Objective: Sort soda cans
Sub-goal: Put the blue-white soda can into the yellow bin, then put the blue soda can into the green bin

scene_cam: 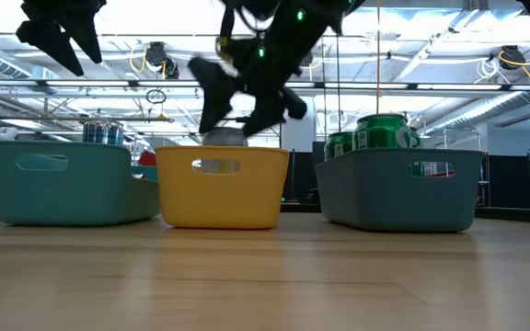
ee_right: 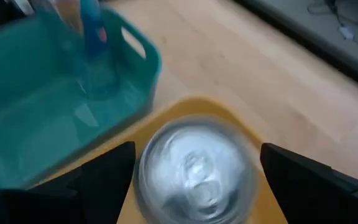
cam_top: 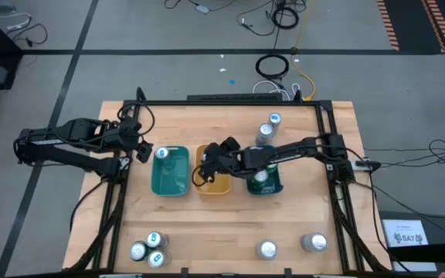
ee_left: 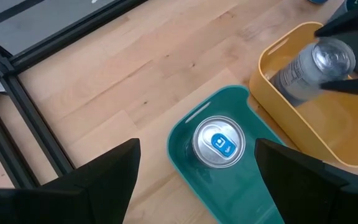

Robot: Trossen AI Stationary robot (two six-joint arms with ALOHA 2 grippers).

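A blue soda can stands in the teal tray at its far left corner. My left gripper is open and empty above that corner. A silver soda can stands in the yellow tray. My right gripper is open over the yellow tray, one finger on each side of the silver can's top. Green cans stand in the dark-green tray. My right gripper is drawing away from the silver can, its fingers beside the can's top rim. I cannot tell whether they touch it. The can's lower part is down inside the yellow tray.
Two cans stand on the table far right of the trays. Three cans stand at the near left edge and two at the near right. A black frame borders the table.
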